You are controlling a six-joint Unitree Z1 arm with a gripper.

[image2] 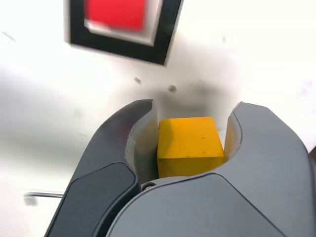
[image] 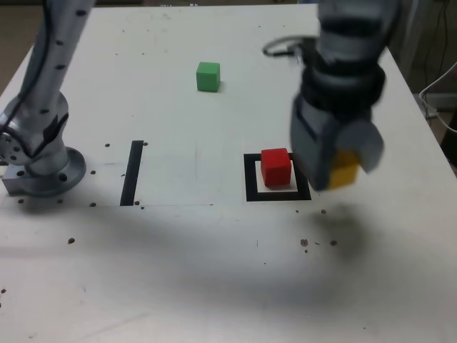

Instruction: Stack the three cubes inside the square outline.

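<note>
Red cube (image: pixel 275 166) sits inside the black square outline (image: pixel 250 179); yellow cube (image2: pixel 190 146) is clamped in the jaws just beside it; green cube (image: pixel 208 76) lies well apart.

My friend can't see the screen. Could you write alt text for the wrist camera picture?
A dark grey gripper holds a yellow cube between its jaws above a white table. Beyond it, a red cube sits inside a black square outline.

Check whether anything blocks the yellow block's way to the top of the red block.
Nothing visible does. The pincer holds the yellow block above the table, beside the black square. The red block sits inside it with a bare top.
</note>
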